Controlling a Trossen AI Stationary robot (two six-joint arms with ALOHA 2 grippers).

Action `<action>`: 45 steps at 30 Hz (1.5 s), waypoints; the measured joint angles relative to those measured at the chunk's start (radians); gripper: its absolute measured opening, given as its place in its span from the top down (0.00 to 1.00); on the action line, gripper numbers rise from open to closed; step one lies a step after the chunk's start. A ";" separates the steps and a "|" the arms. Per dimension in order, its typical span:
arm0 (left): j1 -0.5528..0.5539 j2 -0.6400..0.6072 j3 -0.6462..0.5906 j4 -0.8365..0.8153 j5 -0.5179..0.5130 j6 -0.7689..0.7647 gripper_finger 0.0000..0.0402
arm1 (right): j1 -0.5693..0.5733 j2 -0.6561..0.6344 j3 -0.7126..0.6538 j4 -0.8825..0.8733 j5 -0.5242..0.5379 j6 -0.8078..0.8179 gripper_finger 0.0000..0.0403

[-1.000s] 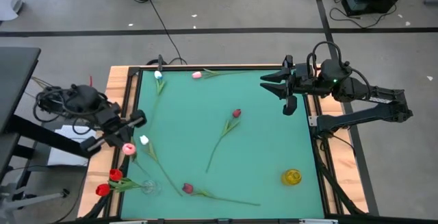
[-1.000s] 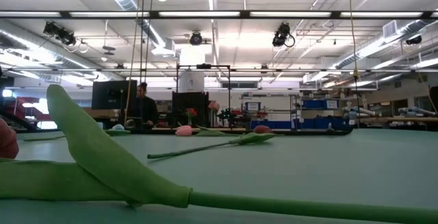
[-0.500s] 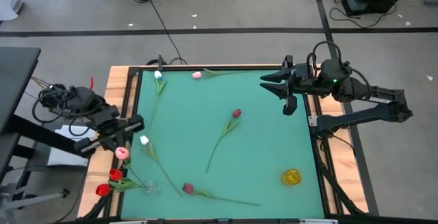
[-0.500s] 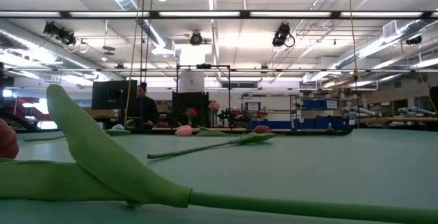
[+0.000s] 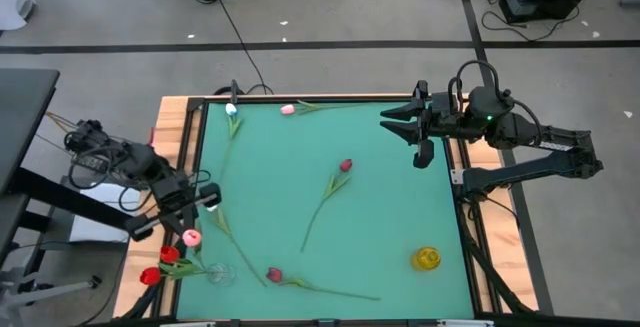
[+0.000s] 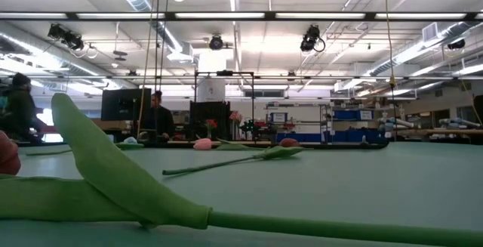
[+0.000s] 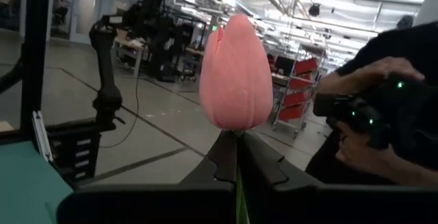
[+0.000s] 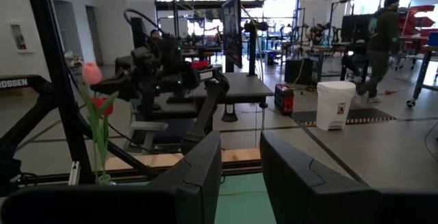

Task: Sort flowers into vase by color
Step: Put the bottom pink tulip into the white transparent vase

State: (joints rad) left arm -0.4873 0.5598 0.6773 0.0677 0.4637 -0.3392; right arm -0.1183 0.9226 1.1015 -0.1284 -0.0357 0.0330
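Pink tulip (image 7: 235, 73) is sitting pinched between the closed fingers of the left gripper (image 5: 190, 212), its head showing just above the fingertips in the left wrist view. Seen from above, that gripper is hanging over the table's (image 5: 390, 217) left edge, with the pink head (image 5: 191, 237) close to a clear glass vase (image 5: 219, 273) at the near-left corner. Two red tulips (image 5: 160, 265) are already standing in that vase, their heads leaning out past the table's edge.

Other flowers are lying loose on the green mat — a white one (image 5: 211, 205) just beside the left gripper, a maroon one (image 5: 274, 276) along the near edge, a red one (image 5: 345, 165) near the middle, a pale pink one (image 5: 288, 110) and another white one (image 5: 231, 109) at the far edge. A yellow vase (image 5: 426, 258) is standing at the near-right.

The right gripper (image 5: 400, 124) is waiting above the far-right part of the table, its fingers (image 8: 205, 166) parted and holding nothing.

A person (image 7: 383, 107) is standing beyond the table.
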 joint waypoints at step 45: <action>0.003 0.027 0.186 -0.291 -0.063 0.144 0.98 | 0.000 0.000 0.000 0.000 0.000 0.000 0.72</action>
State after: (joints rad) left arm -0.4847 0.5873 0.8631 -0.2230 0.4011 -0.1951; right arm -0.1181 0.9230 1.1015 -0.1284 -0.0355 0.0330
